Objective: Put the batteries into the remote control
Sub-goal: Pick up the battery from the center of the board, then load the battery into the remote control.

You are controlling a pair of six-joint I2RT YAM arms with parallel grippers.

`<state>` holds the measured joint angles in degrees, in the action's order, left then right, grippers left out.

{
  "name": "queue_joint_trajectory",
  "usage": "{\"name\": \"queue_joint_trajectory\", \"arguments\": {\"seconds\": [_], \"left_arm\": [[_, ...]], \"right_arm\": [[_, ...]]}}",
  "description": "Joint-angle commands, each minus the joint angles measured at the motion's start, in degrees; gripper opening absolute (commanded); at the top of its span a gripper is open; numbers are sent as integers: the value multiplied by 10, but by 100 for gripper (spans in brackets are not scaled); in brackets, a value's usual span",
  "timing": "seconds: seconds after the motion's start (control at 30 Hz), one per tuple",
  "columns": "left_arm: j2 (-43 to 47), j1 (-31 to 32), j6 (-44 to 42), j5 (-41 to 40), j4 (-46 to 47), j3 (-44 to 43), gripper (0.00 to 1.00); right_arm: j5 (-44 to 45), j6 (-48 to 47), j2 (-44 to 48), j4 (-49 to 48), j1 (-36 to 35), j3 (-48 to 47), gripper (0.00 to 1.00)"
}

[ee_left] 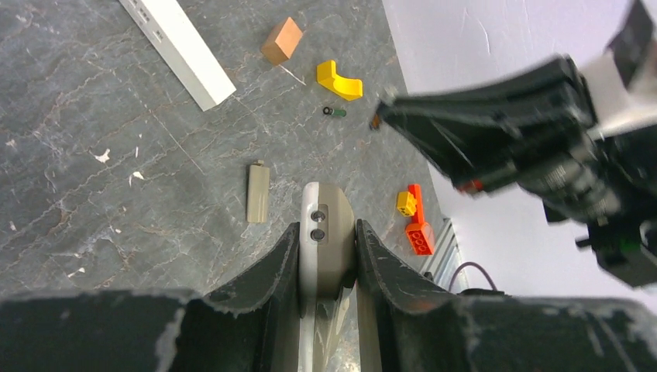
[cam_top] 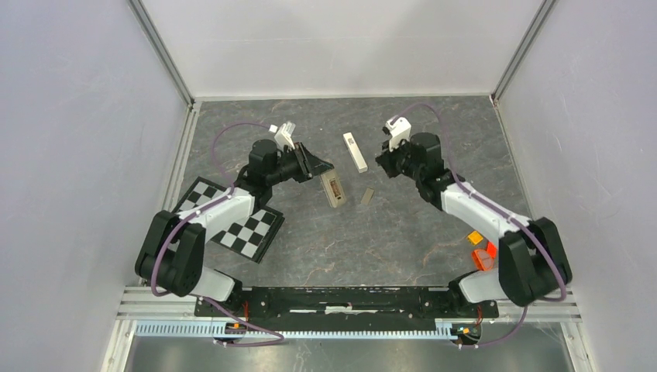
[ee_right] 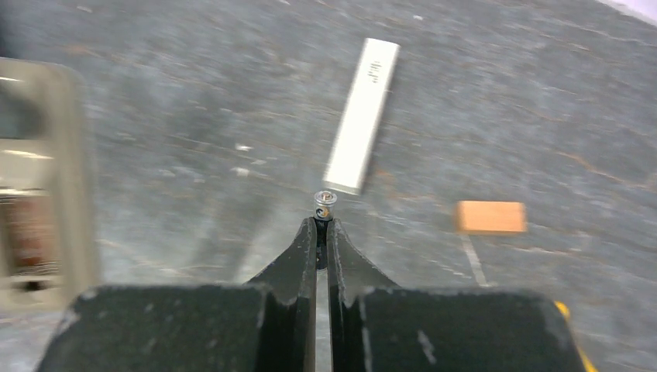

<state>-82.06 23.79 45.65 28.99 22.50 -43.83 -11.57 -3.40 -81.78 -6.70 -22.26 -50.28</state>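
Overhead view looking down, close wrist views, sharing white bar [ee_right: 362, 116]

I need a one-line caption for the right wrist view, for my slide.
Right gripper pinching one battery, its tip protruding; white bar and brown block lie beyond.

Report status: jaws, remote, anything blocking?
Left gripper: jaws shut on remote control. Right gripper: jaws shut on battery. Second battery loose on table. White bar lies near the line from battery to remote control.
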Motion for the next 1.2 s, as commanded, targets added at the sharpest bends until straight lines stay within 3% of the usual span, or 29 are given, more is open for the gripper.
{"name": "queue_joint_trajectory", "arguments": {"seconds": [0.0, 0.17, 0.37, 1.17], "left_arm": [[-11, -2, 75, -5, 54, -10, 2], [-11, -2, 92, -11, 36, -13, 2], [-13, -2, 108, 6, 46, -16, 2], [-6, -1, 126, 48, 26, -40, 2]], "right_arm": [[-4, 154, 71, -99, -56, 51, 2], [15, 228, 129, -145, -112, 99, 2], [38, 236, 166, -194, -153, 137, 2], [89, 169, 95, -207, -231, 109, 3]]}}
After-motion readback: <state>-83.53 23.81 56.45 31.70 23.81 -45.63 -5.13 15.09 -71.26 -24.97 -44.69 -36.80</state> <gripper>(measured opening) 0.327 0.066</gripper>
